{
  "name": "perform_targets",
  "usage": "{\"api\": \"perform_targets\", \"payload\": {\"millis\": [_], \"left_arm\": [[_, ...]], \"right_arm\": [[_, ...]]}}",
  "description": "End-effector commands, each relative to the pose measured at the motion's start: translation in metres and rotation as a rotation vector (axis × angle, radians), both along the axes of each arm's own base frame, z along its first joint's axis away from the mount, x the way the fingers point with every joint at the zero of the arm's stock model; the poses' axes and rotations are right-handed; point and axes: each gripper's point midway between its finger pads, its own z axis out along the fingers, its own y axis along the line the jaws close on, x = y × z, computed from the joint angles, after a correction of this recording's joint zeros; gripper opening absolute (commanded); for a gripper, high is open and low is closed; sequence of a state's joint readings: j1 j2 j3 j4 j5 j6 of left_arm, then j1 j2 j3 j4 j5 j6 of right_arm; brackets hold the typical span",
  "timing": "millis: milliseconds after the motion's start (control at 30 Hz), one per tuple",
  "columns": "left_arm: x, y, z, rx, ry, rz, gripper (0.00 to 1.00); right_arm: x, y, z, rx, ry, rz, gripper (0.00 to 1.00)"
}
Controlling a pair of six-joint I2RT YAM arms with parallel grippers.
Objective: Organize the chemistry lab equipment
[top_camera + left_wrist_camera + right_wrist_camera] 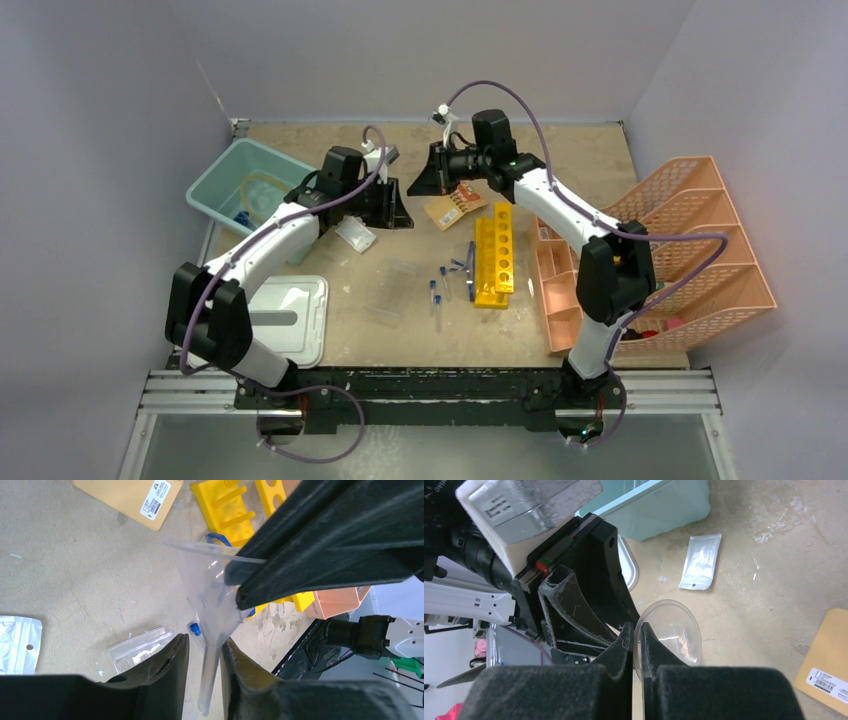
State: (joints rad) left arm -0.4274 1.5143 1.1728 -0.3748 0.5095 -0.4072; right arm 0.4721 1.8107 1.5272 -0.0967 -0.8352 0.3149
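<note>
**Handover in mid-air**

The clear plastic funnel [205, 580] hangs above the table [75, 580] — right pincer [636, 640] pinched tight on its rim, left pincer [205, 642] narrow astride the stem, which points into it — contact unclear.

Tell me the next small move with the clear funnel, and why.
Probably close the left gripper fully on the stem of the clear funnel. The right gripper is pinching the funnel's rim, and the stem sits between the left fingers, but firm contact isn't clear, so releasing the rim now might drop it.
</note>
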Motion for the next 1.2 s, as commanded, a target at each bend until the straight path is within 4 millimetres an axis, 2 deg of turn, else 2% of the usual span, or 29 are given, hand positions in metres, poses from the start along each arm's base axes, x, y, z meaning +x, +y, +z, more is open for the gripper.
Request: {"api": "perform_targets", "payload": {"millis": [0, 67, 133, 167, 300, 400, 500, 633, 733, 833, 933, 1067, 1167], "left_arm": [[0.009, -0.005, 0.03, -0.023, -0.101, -0.03, 0.24], [0.007, -0.004, 0.03, -0.012, -0.1, -0.043, 0.18], [0.004, -0.001, 0.027, 0.015, -0.09, -0.063, 0.05], [0.003, -0.001, 0.028, 0.021, -0.087, -0.069, 0.0], [0.009, 0.006, 0.035, 0.047, -0.116, -0.026, 0.0], [0.028, 0.029, 0.043, 0.087, -0.165, 0.102, 0.0], [0.049, 0.069, 0.049, 0.107, -0.176, 0.274, 0.0], [0.072, 0.138, 0.059, 0.147, -0.17, 0.572, 0.0], [0.078, 0.187, 0.068, 0.23, -0.186, 0.828, 0.0], [0.074, 0.229, 0.069, 0.302, -0.174, 1.08, 0.0], [0.068, 0.253, 0.06, 0.349, -0.135, 1.244, 0.0], [0.069, 0.267, 0.043, 0.377, -0.068, 1.348, 0.0], [0.076, 0.276, 0.029, 0.384, -0.009, 1.373, 0.0]], "right_arm": [[-0.008, 0.003, 0.031, 0.061, -0.051, 0.036, 0.0], [-0.007, 0.003, 0.03, 0.06, -0.05, 0.033, 0.0], [-0.007, 0.003, 0.031, 0.06, -0.052, 0.031, 0.02], [-0.006, 0.002, 0.031, 0.057, -0.051, 0.025, 0.09], [-0.002, 0.0, 0.035, 0.054, -0.053, -0.012, 0.45], [0.004, -0.003, 0.045, 0.061, -0.081, -0.052, 0.57], [0.018, -0.015, 0.057, 0.048, -0.138, -0.158, 0.6], [0.038, -0.035, 0.064, 0.011, -0.202, -0.323, 0.62], [0.044, -0.043, 0.057, -0.023, -0.201, -0.374, 0.62], [0.046, -0.045, 0.047, -0.043, -0.18, -0.388, 0.62], [0.047, -0.047, 0.037, -0.072, -0.161, -0.404, 0.62], [0.049, -0.052, 0.025, -0.113, -0.155, -0.422, 0.62], [0.051, -0.055, 0.019, -0.133, -0.157, -0.43, 0.62]]}}
